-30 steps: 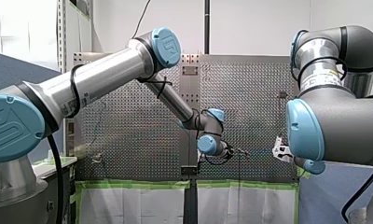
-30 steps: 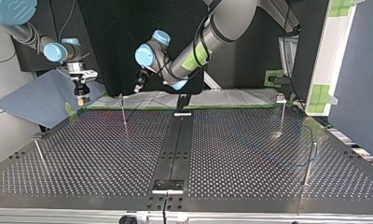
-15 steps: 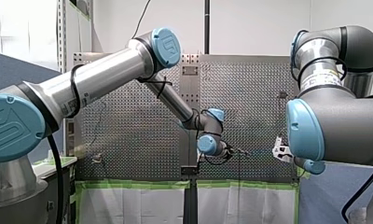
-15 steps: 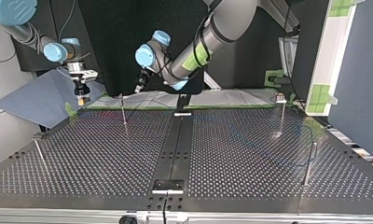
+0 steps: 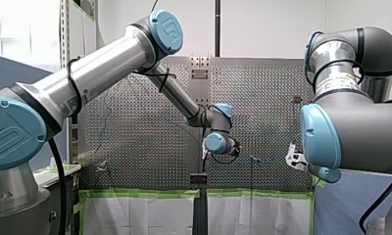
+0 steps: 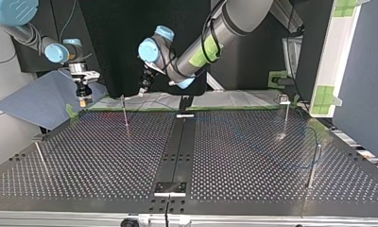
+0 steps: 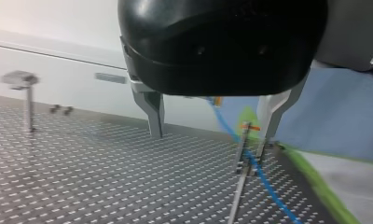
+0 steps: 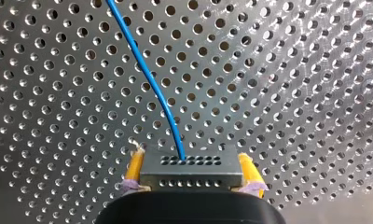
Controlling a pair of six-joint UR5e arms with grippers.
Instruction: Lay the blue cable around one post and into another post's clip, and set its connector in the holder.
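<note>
Currently, my right gripper (image 8: pixel 190 157) is clenched on the connector (image 8: pixel 191 175). In the right wrist view the dark grey block sits squarely between the two yellow pads (image 8: pixel 134 167), with one pad pressed against each end. The blue cable (image 8: pixel 145 65) leaves the connector's forward face near its middle. It runs ahead of the gripper in a shallow curve over the perforated table (image 8: pixel 292 93). In the top view this gripper hangs at the upper left of the frame, above the table's far edge.

My left gripper (image 7: pixel 210 137) is released. In the left wrist view its two metal fingers (image 7: pixel 154 114) stand well apart with nothing grasped between them. A thin post (image 7: pixel 243 158) stands just inside one fingertip. The cable comes in from between the two fingers, crosses the post near its head and slants down toward the table. Whether the cable is seated in the post's clip cannot be told. A second post (image 7: pixel 26 93) with a block-shaped head stands well apart, out beyond the other finger.

In the top view the left gripper sits at the upper middle of the frame, just beside the head of the thin post and to the right of the right gripper.
</note>
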